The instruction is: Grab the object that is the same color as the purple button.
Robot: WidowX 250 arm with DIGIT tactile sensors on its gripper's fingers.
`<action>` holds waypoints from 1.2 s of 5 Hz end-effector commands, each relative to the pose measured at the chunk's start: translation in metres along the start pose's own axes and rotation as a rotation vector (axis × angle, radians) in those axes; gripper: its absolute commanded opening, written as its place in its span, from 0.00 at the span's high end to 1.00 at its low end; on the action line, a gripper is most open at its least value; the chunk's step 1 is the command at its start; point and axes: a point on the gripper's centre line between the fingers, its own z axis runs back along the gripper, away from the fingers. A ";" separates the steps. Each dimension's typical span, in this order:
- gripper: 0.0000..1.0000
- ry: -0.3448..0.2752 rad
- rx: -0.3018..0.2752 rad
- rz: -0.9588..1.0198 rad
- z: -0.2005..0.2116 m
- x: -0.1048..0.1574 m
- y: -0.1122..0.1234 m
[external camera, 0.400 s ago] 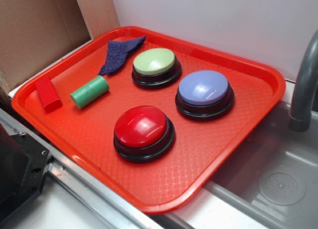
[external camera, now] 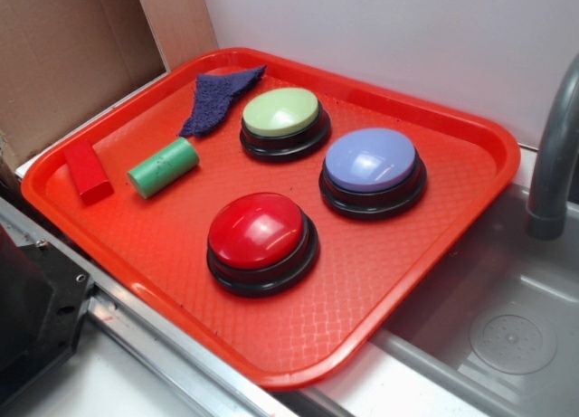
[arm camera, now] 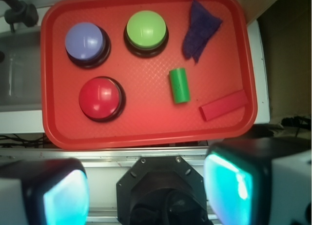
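A red plastic tray (external camera: 434, 254) with a textured floor carries everything, and it serves as the landmark here. It lies beside a grey sink basin (external camera: 507, 336) with a grey faucet (external camera: 554, 155) at its right side in the exterior view, and a cardboard panel (external camera: 63, 55) stands at its left side.

Three large dome buttons on black bases stand on the tray, apart from one another. The purple button (external camera: 371, 160) is toward the tray's right rear, the light green button (external camera: 281, 112) toward the rear middle, and the red button (external camera: 257, 231) nearest the tray's front rim.

The green cylinder (external camera: 163, 167) lies on its side in the tray's left part, with the red block (external camera: 87, 171) close to the tray's left rim, just beside the cylinder but not touching it.

The dark purple cloth (external camera: 217, 99) lies flat and limp in the tray's rear left corner, next to the green button.

In the wrist view the end effector (arm camera: 146, 186) is off the tray, high above its front rim, its two fingers spread wide apart and holding nothing.
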 end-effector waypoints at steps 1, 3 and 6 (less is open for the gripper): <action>0.00 -0.004 -0.007 0.269 -0.043 0.041 0.012; 0.00 -0.098 0.001 0.589 -0.093 0.083 0.048; 0.00 -0.264 0.087 0.948 -0.165 0.139 0.109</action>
